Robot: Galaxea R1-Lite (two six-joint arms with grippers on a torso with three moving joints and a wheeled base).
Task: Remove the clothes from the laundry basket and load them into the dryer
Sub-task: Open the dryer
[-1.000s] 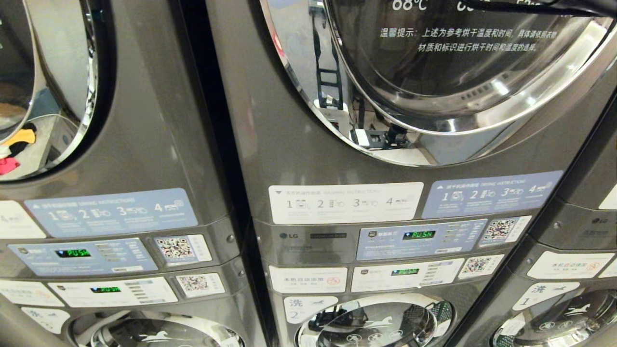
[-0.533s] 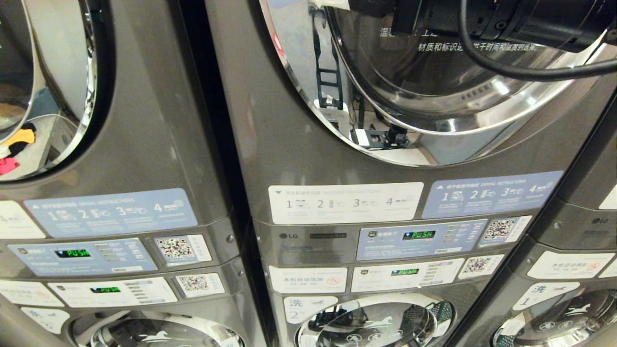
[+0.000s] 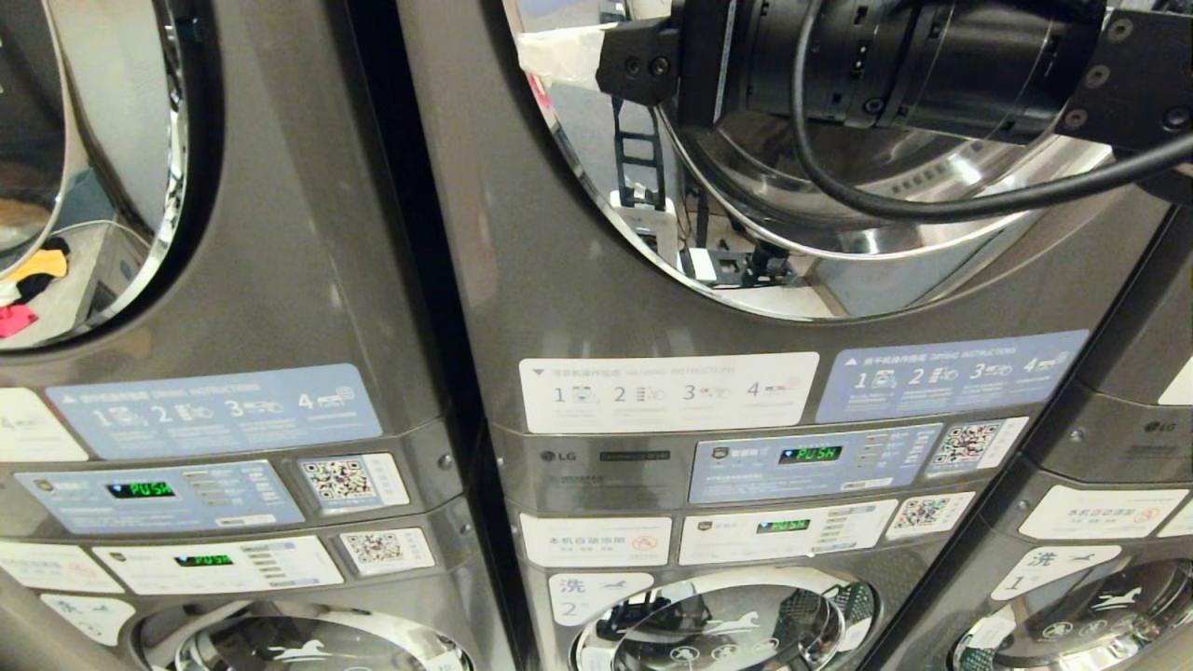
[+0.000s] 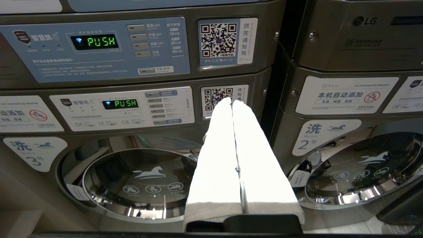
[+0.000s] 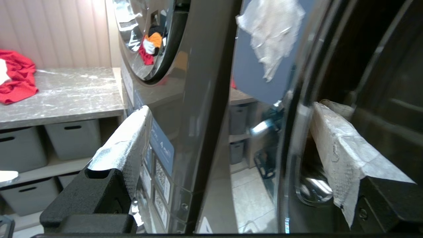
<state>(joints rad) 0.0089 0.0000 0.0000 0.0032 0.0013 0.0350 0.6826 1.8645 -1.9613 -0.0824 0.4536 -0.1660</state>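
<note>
Dryer (image 3: 578,233) fills the middle of the head view, dark grey, with its big chrome-rimmed glass door (image 3: 839,270) along the top. Nearest the camera, the right arm (image 3: 895,65) now stretches across the top of that door and hides the white Chinese text, where a second ago only a cable peeked in at the corner. Its right gripper (image 5: 228,138) has spread wide since then, and the white-wrapped fingers (image 5: 127,142) hold nothing; one sits on each side of the door's chrome edge. No clothes or basket in either gripper. Left gripper (image 4: 232,102) hangs low by the washer panels, fingers pressed together and empty. Further back there's a grey counter (image 5: 66,96) with a red garment (image 5: 16,79) on it.
</note>
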